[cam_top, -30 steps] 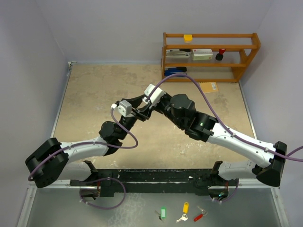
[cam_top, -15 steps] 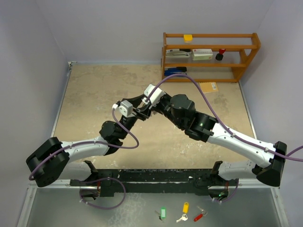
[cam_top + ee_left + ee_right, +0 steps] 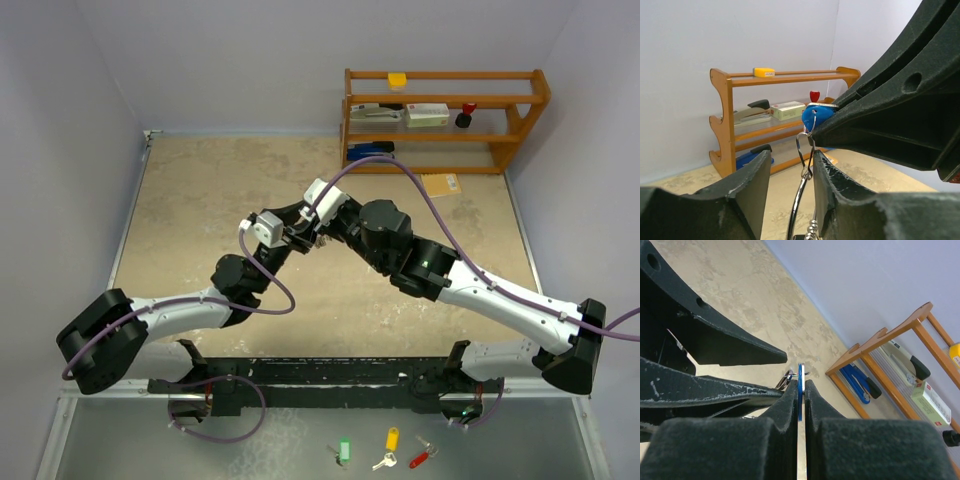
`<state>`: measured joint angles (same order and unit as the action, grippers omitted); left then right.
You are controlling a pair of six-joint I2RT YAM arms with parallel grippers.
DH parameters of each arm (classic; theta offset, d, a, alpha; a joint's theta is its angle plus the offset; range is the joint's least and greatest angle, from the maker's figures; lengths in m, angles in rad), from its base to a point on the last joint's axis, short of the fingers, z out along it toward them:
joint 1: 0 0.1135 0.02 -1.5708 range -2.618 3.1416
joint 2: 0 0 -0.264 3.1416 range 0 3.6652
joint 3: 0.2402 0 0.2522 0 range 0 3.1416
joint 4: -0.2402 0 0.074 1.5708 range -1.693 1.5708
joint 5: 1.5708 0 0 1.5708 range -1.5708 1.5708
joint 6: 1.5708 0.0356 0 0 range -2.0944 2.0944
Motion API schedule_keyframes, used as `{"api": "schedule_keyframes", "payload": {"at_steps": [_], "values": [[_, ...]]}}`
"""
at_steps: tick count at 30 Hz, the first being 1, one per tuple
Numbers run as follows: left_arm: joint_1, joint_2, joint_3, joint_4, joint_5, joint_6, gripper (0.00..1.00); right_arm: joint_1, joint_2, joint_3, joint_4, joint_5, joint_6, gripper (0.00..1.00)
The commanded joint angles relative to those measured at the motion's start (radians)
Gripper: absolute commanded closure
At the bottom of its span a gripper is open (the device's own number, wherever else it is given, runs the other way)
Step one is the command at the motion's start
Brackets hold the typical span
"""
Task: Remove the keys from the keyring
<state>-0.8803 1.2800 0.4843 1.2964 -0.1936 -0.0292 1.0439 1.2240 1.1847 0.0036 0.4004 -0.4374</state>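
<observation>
A pale, mottled surface (image 3: 190,200) fills the walled work area, and a wooden shelf (image 3: 430,137) stands at its far right corner holding a few small items. The left arm (image 3: 180,312) and the right arm (image 3: 500,295) both reach inward and meet above the middle of the surface, wrists close together. The right pincer (image 3: 800,387) is pressed together on the blue key (image 3: 817,115) tag, which its own wrist view shows edge-on as a thin blue line clamped between the two dark pads. The left pincer (image 3: 791,165) sits just beside it, its fingers a little apart. The keyring (image 3: 796,205) rises as a thin silver wire through the gap between them. Its lower part is cut off by the edge of the view, so I cannot tell whether the fingers actually bear on it. A small wire loop (image 3: 804,150) links the top of the keyring to the hole in the blue tag, so ring and tag hang together in the air between the two pincers, well above the surface. Any keys on the ring are mostly hidden. On the grey strip in front of the arm bases lie three tagged keys, well apart from the arms' work: a green one (image 3: 345,450), a yellow one (image 3: 391,438) and a red one (image 3: 420,459).
</observation>
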Motion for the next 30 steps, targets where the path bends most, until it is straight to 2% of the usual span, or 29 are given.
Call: {"api": "schedule_keyframes", "payload": {"at_steps": [1, 9, 16, 19, 25, 30], "values": [[-0.006, 0.003, 0.045, 0.037, 0.013, 0.023, 0.66, 0.008, -0.020, 0.005, 0.068, -0.002, 0.005, 1.00], [-0.006, 0.001, 0.043, 0.035, 0.014, 0.031, 0.75, 0.008, -0.020, 0.000, 0.076, -0.002, 0.002, 1.00], [-0.006, -0.014, 0.041, 0.011, 0.021, 0.033, 0.89, 0.008, -0.023, -0.005, 0.091, 0.009, -0.001, 1.00], [-0.006, -0.027, 0.047, -0.011, 0.024, 0.035, 1.00, 0.008, -0.022, -0.003, 0.091, 0.014, -0.005, 1.00], [-0.005, -0.055, 0.072, -0.119, 0.015, 0.071, 1.00, 0.008, -0.030, -0.005, 0.107, 0.040, -0.013, 1.00], [-0.006, -0.079, 0.058, -0.131, -0.036, 0.095, 1.00, 0.008, -0.037, -0.011, 0.120, 0.066, -0.020, 1.00]]}}
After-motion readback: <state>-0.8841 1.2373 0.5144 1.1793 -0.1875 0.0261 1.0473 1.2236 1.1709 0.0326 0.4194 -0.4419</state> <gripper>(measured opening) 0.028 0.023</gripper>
